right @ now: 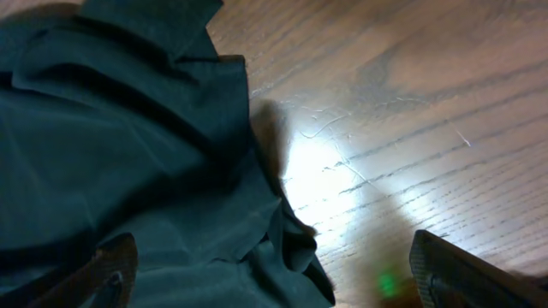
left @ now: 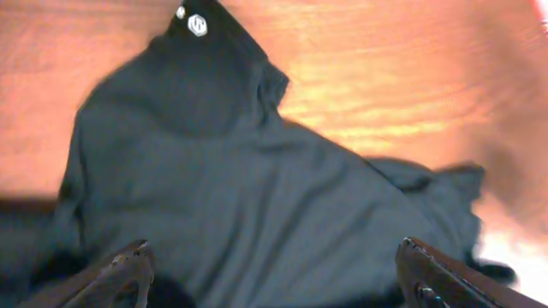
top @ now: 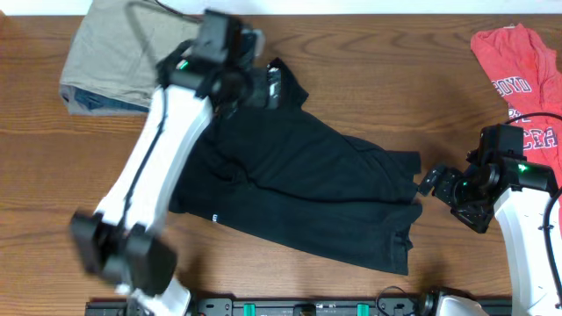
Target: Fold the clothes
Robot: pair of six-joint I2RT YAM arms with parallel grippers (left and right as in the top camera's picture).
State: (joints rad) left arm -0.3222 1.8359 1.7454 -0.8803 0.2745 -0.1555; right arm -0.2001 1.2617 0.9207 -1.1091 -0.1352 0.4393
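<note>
The black shirt [top: 299, 184] lies crumpled across the middle of the wooden table, stretched from upper left to lower right. My left gripper [top: 272, 88] is open above its upper left end. In the left wrist view the shirt [left: 240, 188] fills the middle of the frame, with a small white logo [left: 197, 25] at the top, and the open fingers [left: 274, 269] hover over the fabric. My right gripper [top: 432, 183] is open at the shirt's right edge. In the right wrist view its fingers [right: 274, 274] straddle the shirt's edge [right: 128, 154], one over fabric and one over bare wood.
Folded khaki trousers [top: 114, 53] lie at the back left, partly under my left arm. A red T-shirt with white lettering [top: 522, 75] lies at the back right. Bare wood [top: 386, 79] shows between them.
</note>
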